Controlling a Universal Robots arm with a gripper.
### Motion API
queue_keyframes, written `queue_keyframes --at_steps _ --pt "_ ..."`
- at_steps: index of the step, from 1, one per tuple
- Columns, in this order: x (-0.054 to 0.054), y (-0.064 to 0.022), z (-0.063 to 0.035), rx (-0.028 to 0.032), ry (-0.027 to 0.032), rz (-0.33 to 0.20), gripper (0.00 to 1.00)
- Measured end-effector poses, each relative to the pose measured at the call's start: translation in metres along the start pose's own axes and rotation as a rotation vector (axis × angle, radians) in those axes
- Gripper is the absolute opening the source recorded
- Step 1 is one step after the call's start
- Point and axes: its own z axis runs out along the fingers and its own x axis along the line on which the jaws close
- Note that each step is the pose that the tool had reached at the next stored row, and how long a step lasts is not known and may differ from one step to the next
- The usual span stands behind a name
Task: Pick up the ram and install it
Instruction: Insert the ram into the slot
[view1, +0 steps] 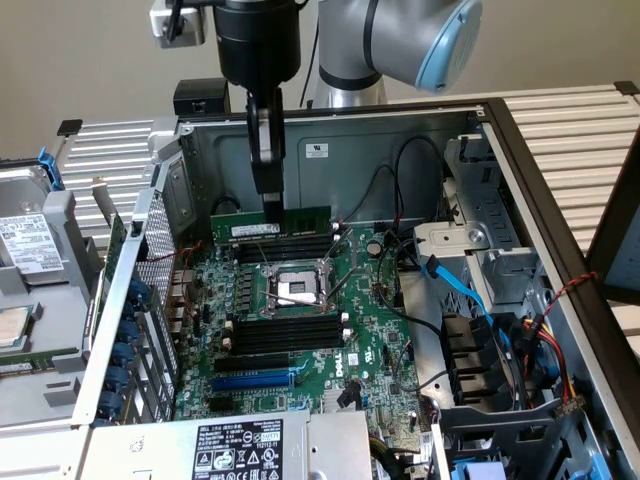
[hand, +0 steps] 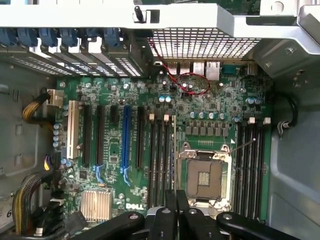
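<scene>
hand (view1: 270, 203) clamping together on ram (view1: 310, 219), taking it mid top edge | ram standing upright over black slots (view1: 285, 248) behind socket (view1: 297, 290) | handling: judging it light, stiff, thin, fragile; gripping edges, avoiding chips and contacts

Open computer case (view1: 350, 150). Green motherboard (view1: 375, 310) lies flat inside, with a bare CPU socket (view1: 293, 288) between two banks of black memory slots (view1: 290, 335). Blue slot (view1: 252, 380) sits just beside the nearer bank. Blue cable (view1: 460, 291) runs by the grey drive cage (view1: 480, 240). Finned heatsink (hand: 96, 205) sits near what looks like a Dell marking. Hard drive (view1: 25, 255) lies outside the case, at the exterior view's left.
</scene>
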Motion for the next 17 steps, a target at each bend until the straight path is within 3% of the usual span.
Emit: queue_keyframes --at_steps 14,17 --pt "-0.002 -0.0002 0.0252 0.0 0.0 0.0 0.12" --pt "-0.001 -0.0036 0.0305 0.0 0.0 0.0 0.12"
